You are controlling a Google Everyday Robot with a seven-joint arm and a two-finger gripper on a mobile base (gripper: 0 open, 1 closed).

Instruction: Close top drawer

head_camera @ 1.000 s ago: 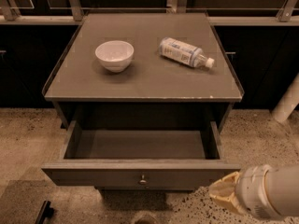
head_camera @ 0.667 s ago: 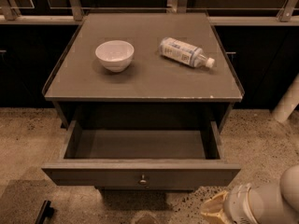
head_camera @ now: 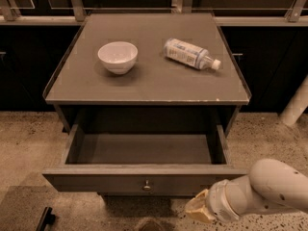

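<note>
Camera view
Room: a speckled stone floor [head_camera: 29,138] is spreading around a low grey-brown cabinet, with dark cupboard fronts [head_camera: 269,66] and a metal rail [head_camera: 144,8] running behind it.
Right edge: a pale round post [head_camera: 296,105] is leaning up out of the picture beside the cabinet.
Floor, lower left: a small dark object [head_camera: 45,219] is lying at the bottom edge; what it is cannot be told.
Tabletop: the flat grey tabletop [head_camera: 154,83] with a thin raised lip is carrying two things, well apart from each other.
Bowl: a white bowl [head_camera: 118,57] is standing upright on the left half of the tabletop.
Bottle: a clear plastic bottle [head_camera: 191,54] with a pale label and white cap is lying on its side on the right half, its cap pointing toward the right and the front edge.
Top drawer: the top drawer [head_camera: 106,181] is standing pulled far out from under the tabletop, toward the camera, its bare grey inside showing.
Knob: a small round metal knob [head_camera: 147,185] is sitting at the centre of the drawer's flat front.
Arm: a thick white arm [head_camera: 272,186] is reaching in from the lower right corner.
Gripper: the gripper [head_camera: 198,210], a yellowish tip on the arm's end, is hanging low in front of the drawer's front, right of the knob and below the panel's lower edge; contact with the drawer cannot be told.
Gripper state: it is closed.
</note>
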